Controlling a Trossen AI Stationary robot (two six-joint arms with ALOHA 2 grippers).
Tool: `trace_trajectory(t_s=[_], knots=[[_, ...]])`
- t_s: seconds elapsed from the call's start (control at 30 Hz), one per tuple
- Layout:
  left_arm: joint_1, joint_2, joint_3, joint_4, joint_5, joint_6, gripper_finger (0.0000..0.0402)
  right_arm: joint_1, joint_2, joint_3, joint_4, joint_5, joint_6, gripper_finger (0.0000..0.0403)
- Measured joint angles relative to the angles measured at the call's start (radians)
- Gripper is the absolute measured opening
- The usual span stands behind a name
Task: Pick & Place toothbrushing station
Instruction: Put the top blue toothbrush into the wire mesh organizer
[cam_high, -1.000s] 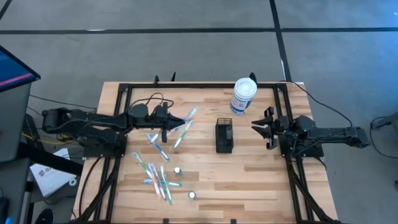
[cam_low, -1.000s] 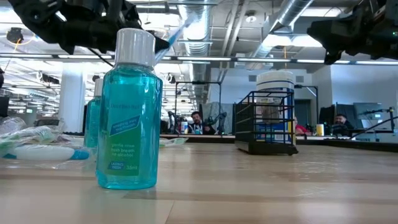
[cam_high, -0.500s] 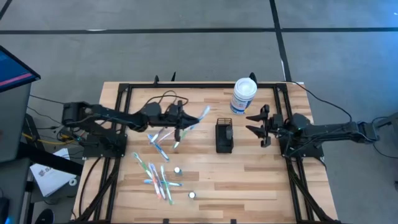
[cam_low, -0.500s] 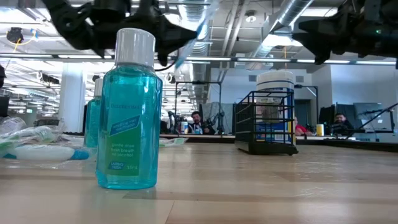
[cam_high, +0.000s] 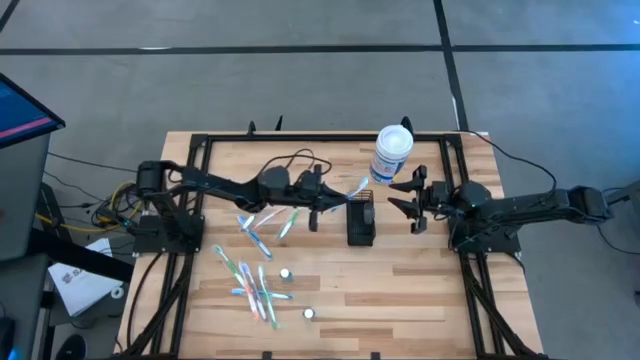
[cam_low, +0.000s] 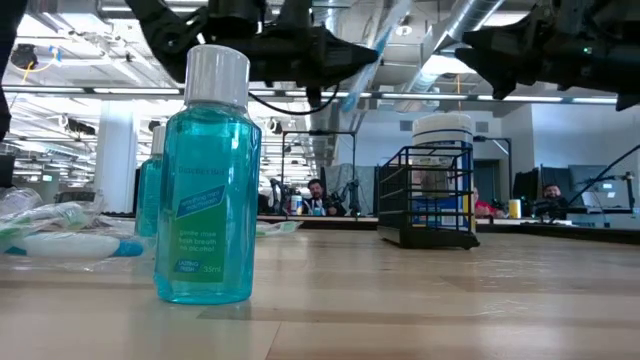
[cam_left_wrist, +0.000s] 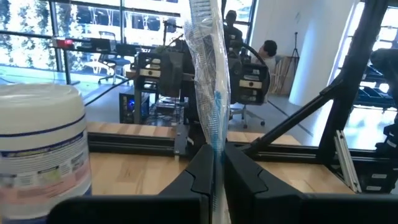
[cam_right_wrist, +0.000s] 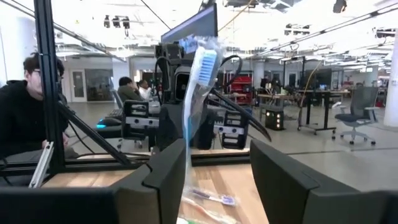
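The toothbrushing station (cam_high: 360, 220), a small black wire caddy, stands upright mid-table, also seen in the low view (cam_low: 430, 195). My left gripper (cam_high: 322, 197) hovers just left of it, shut on a clear-wrapped blue toothbrush (cam_left_wrist: 208, 68) whose head (cam_right_wrist: 204, 62) reaches over the caddy's far left corner. My right gripper (cam_high: 397, 195) hangs open in the air just right of the caddy, with nothing between its fingers (cam_right_wrist: 163, 177). My left gripper pinches the wrapped toothbrush's lower handle part (cam_left_wrist: 216, 163) between its two fingers. The fingers come level from the table's left. The toothbrush is lifted clear of the table and sticks up past the fingertips, head uppermost, slanting toward the caddy.
A white canister with a blue label (cam_high: 392, 153) stands behind the caddy. Loose wrapped toothbrushes (cam_high: 265, 220) and more of them (cam_high: 255, 285) lie left of centre. Two small mouthwash bottles (cam_high: 286, 273) stand near the front; one fills the low view (cam_low: 205, 175). People sit beyond the table.
My left gripper has travelled level toward the table's right edge with the toothbrush, from over the loose toothbrushes to beside the caddy. My right gripper has edged toward the caddy from the right.
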Motion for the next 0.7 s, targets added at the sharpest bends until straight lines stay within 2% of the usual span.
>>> trace_trajectory(t_s=[0.27,0.47,0.7], knots=[[-0.025,0.087,0.096,0.008,-0.001,0.000,0.0008,0.001,0.149,0.097,0.000,-0.002,0.001,0.0166],[-0.038,0.094,0.099,0.010,-0.001,0.045,0.0009,0.001,0.249,0.168,0.000,-0.007,-0.005,0.0164],[-0.038,0.094,0.099,0.008,-0.032,0.048,0.0009,0.003,0.300,0.208,-0.001,-0.038,-0.007,0.0167]])
